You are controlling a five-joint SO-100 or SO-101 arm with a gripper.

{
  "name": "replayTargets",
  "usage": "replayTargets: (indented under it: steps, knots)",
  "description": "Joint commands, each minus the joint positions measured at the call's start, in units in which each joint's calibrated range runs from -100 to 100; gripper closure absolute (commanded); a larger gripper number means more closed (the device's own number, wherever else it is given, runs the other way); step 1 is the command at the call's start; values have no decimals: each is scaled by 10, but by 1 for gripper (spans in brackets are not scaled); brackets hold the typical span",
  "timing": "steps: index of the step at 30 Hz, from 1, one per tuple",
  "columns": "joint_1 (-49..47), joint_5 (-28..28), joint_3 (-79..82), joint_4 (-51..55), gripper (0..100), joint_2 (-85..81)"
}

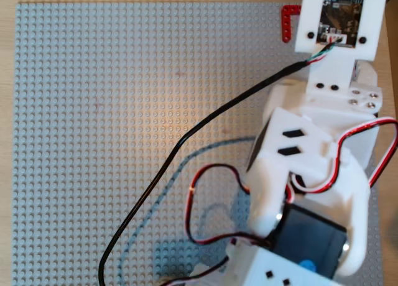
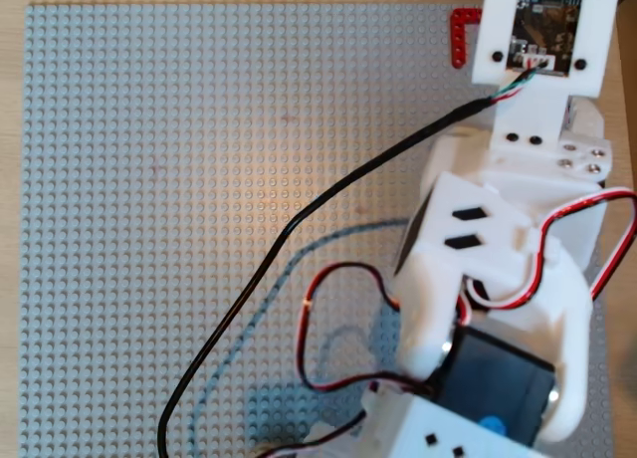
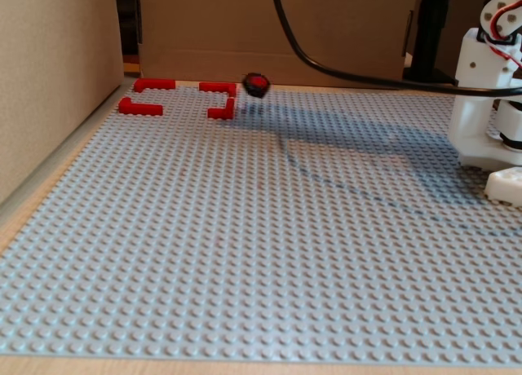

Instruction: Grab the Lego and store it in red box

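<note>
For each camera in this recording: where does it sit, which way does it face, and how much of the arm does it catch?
Both overhead views: above, looking straight down at the grey baseplate; white arm fills the right, hiding all but one red corner beam.
Fixed view: low at the baseplate's edge, looking across to the red box and Lego; arm base at right.
Shared: baseplate, arm, black cable.

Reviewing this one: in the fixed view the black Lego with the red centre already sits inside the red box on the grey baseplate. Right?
Not quite. In the fixed view the Lego sits just outside the red box, past its right-hand corner pieces, not inside the outline. It is on the grey baseplate, as you say.
</note>
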Motion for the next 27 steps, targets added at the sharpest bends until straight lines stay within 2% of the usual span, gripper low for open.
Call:
replayTargets:
  steps: [1,9,13,18,23,27]
  knots:
    - [19,-4,-31,-23,85,42]
    - [31,-6,-56,-2,85,51]
    - [35,-5,-86,122,85,64]
    - [66,-5,-116,185,85,49]
    - [55,-4,-146,302,85,41]
    - [49,-4,-143,329,85,42]
